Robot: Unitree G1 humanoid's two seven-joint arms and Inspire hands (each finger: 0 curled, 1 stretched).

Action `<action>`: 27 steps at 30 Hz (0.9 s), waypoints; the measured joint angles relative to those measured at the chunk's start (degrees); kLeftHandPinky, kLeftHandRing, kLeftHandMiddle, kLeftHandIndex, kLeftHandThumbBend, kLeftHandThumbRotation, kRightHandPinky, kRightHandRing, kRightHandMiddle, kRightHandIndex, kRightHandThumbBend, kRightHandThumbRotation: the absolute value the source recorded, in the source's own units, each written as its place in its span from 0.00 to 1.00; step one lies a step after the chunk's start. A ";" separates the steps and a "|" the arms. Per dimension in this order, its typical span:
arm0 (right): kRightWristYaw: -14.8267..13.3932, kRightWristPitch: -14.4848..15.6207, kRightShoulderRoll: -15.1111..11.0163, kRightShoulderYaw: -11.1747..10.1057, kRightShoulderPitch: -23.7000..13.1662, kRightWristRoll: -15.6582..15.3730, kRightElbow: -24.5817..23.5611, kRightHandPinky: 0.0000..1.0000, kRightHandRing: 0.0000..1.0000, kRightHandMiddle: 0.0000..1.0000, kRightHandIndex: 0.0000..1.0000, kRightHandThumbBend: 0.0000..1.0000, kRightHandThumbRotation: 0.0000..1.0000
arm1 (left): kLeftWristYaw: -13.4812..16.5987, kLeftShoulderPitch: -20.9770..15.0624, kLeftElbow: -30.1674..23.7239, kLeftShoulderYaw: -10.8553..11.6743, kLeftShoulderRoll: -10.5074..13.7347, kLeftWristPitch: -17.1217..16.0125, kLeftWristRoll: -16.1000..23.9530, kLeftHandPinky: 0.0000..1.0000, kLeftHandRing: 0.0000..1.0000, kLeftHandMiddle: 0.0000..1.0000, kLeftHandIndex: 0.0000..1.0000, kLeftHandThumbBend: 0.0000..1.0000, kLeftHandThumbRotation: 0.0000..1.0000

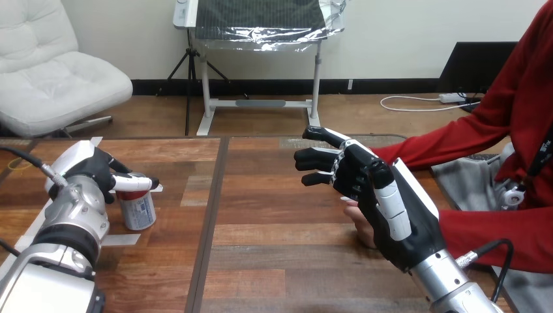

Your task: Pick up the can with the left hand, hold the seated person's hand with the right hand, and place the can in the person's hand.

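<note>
A small cylindrical metal can (139, 210) with a red top and blue-and-white print is seen standing upright on the brown wooden surface (274, 251) at the view's left, next to strips of white tape (120, 240), and its upper part is clasped by the curled fingers and thumb of the left hand (91, 173). The right hand (385, 208) is held over the middle right of the surface with its fingers (316, 158) spread and only slightly bent, closed on nothing. The person's hand (357, 222), reaching in from the red sleeve (456, 147), is partly covered beneath that palm, though contact between the two cannot be judged.
</note>
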 measured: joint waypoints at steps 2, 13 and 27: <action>0.00 0.00 0.00 0.00 0.00 0.00 0.00 0.73 0.77 0.76 0.84 0.83 1.00 | 0.00 0.00 0.00 0.04 0.00 -0.03 -0.05 0.43 0.58 0.65 0.74 0.76 0.32; -0.07 0.00 -0.01 0.00 0.00 -0.16 0.00 0.73 0.76 0.76 0.84 0.82 1.00 | -0.08 0.00 0.00 -0.36 -0.02 0.00 0.37 0.64 0.77 0.81 0.82 0.80 0.33; -0.24 0.00 0.00 0.00 0.00 -0.50 0.00 0.70 0.76 0.75 0.83 0.82 1.00 | -2.07 0.00 0.00 -2.00 -0.02 0.66 2.53 0.74 0.84 0.87 0.89 0.84 0.36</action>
